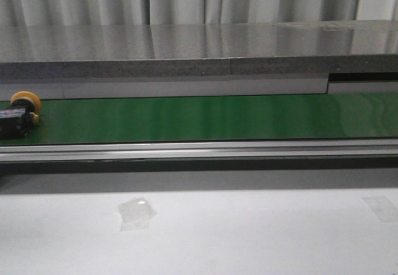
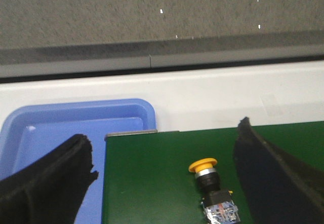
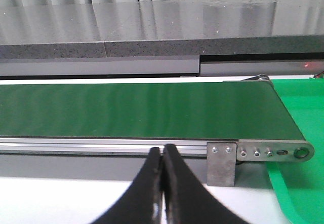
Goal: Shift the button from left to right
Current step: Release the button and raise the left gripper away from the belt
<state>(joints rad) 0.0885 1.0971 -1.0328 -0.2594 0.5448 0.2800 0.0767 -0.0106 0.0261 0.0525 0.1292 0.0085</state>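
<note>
The button (image 1: 22,112) lies on its side at the far left end of the green conveyor belt (image 1: 205,117), yellow cap to the back and black body to the front. In the left wrist view the button (image 2: 211,190) lies on the belt between my left gripper's (image 2: 164,148) black fingers (image 2: 48,178), nearer the other finger. The left gripper is open and holds nothing. My right gripper (image 3: 163,150) is shut and empty, in front of the belt's metal rail (image 3: 101,146) near the right end. Neither gripper shows in the front view.
A blue tray (image 2: 76,125) sits past the belt's left end. A green tray (image 3: 298,183) lies at the belt's right end. A grey stone ledge (image 1: 199,51) runs behind the belt. The white table (image 1: 249,231) in front carries a scrap of clear tape (image 1: 137,213).
</note>
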